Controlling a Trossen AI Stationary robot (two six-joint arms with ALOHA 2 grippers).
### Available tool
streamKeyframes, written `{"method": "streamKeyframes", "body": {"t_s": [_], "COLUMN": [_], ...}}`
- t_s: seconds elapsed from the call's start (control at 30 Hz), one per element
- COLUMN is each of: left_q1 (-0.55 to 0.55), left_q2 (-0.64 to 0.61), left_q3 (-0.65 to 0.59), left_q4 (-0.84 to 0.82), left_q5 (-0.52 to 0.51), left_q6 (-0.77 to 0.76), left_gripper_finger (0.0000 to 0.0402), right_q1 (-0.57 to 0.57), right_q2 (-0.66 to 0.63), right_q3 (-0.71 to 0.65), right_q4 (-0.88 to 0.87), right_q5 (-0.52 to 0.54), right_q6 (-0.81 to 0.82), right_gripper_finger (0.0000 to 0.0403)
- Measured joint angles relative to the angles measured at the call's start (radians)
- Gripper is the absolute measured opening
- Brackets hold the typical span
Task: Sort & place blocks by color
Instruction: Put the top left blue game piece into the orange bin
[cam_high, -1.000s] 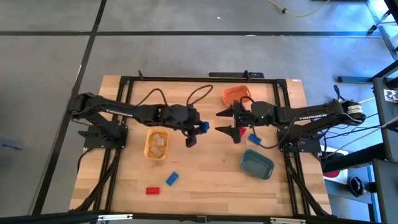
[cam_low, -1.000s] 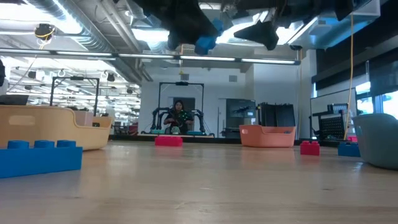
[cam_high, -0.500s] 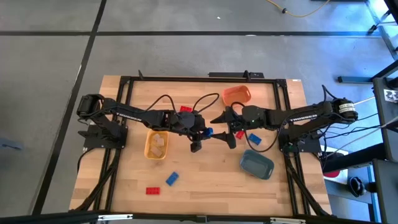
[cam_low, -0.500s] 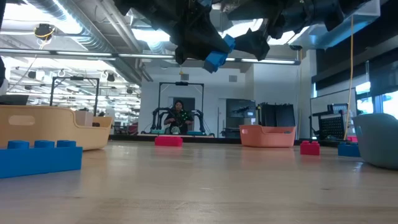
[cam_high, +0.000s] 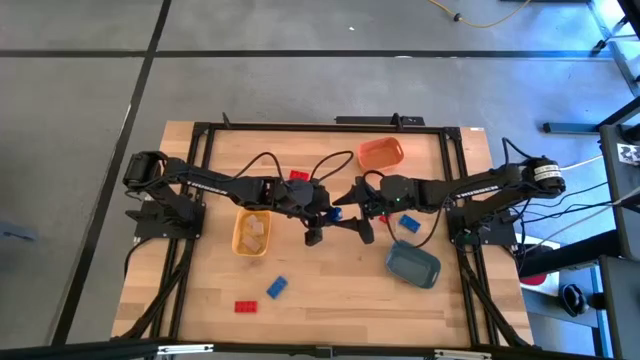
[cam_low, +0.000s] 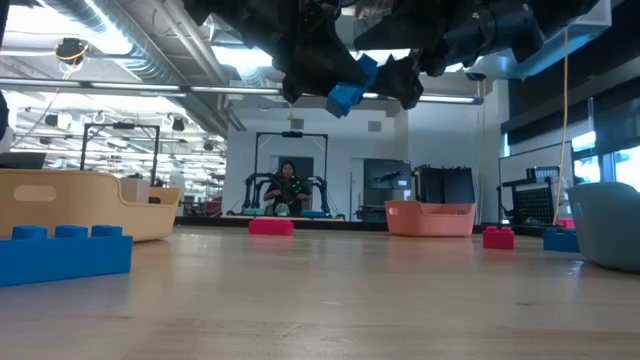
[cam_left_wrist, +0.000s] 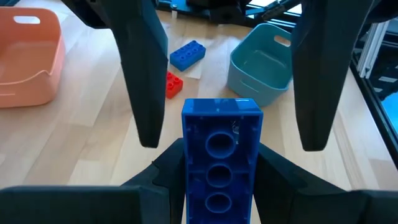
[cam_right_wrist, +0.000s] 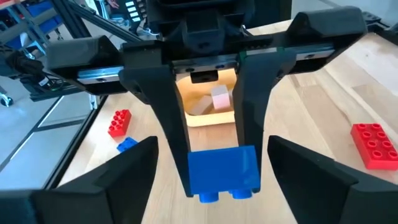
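At mid-frame of the high view the left gripper (cam_high: 322, 213) pinches a blue block (cam_left_wrist: 220, 163), its long axis pointing at the right gripper (cam_high: 350, 213) — whose fingers (cam_left_wrist: 144, 74) straddle it wide, not yet touching. The yellow tray (cam_high: 251, 231) holds beige blocks (cam_high: 256, 229); the slate-blue tray (cam_high: 413, 264) and orange tray (cam_high: 380, 153) look empty.

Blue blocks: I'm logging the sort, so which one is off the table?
The blue block clamped in the left gripper at mid-table, with the right gripper open around it. The other two lie on the wood: one near the front, one beside the slate-blue tray.
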Motion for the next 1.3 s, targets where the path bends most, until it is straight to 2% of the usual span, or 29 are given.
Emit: {"method": "streamKeyframes", "body": {"t_s": [0.13,0.33,0.4,0.53,0.77,0.93,1.17,1.3], "left_q1": [0.0,-0.002,-0.002,-0.002,0.011,0.035,0.087,0.089], "left_q2": [0.0,0.0,0.0,0.0,-0.013,-0.057,-0.238,-0.362], "left_q3": [0.0,0.0,0.0,0.0,0.0,0.002,0.001,-0.049], "left_q4": [0.0,-0.001,-0.002,-0.002,-0.012,-0.1,-0.278,-0.212], "left_q5": [0.003,0.013,0.02,0.017,0.046,0.078,0.048,-0.041], "left_q6": [0.0,0.001,0.0,0.001,0.003,0.0,-0.024,-0.022], "left_gripper_finger": [0.0128,0.0128,0.0128,0.013,0.0179,0.0191,0.0193,0.0191], "right_q1": [0.004,0.021,0.025,0.026,0.026,0.016,-0.008,-0.014], "right_q2": [-0.002,-0.003,-0.004,-0.004,-0.024,-0.125,-0.304,-0.396], "right_q3": [0.0,0.0,0.0,0.0,0.0,0.0,-0.001,-0.001], "right_q4": [0.0,-0.029,-0.034,-0.036,-0.063,-0.237,-0.521,-0.607], "right_q5": [0.0,0.007,0.009,0.007,0.007,0.025,0.098,0.158], "right_q6": [-0.001,-0.007,-0.009,-0.009,-0.009,-0.033,-0.053,-0.05], "right_gripper_finger": [0.0272,0.0168,0.0144,0.0142,0.0145,0.0144,0.0144,0.0144]}}
